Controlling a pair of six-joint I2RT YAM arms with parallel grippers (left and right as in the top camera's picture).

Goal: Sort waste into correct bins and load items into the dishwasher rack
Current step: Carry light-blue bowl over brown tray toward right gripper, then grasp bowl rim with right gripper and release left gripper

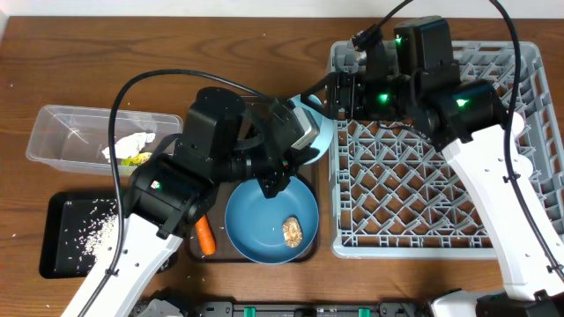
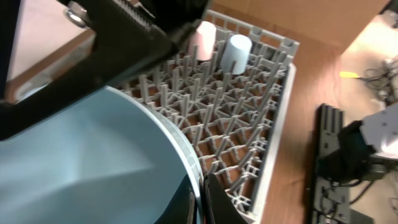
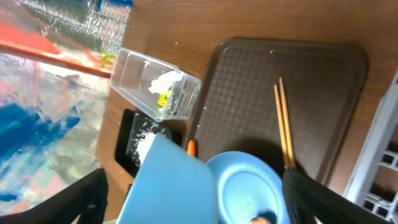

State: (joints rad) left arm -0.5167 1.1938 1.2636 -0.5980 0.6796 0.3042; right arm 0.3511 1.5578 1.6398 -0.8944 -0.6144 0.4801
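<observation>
Left gripper (image 1: 301,143) is clenched on the rim of the small pale blue bowl (image 1: 317,130). The bowl is lifted, apparently tilted, just left of the dishwasher rack (image 1: 414,202) left wall and above the serving tray (image 3: 249,93).

Right gripper (image 1: 340,94) has its jaws spread wide and grasps nothing. It hovers just far-right of the bowl.

Judgement: a handover or a direct placement. Either way the bowl must travel right, clearing the wall.

There are open pegs on the near and right side. Pink cup (image 2: 204,40) and pale blue cup (image 2: 236,51) stand at a rack corner. Dark blue plate (image 1: 256,220) lies below, on the near side.
</observation>
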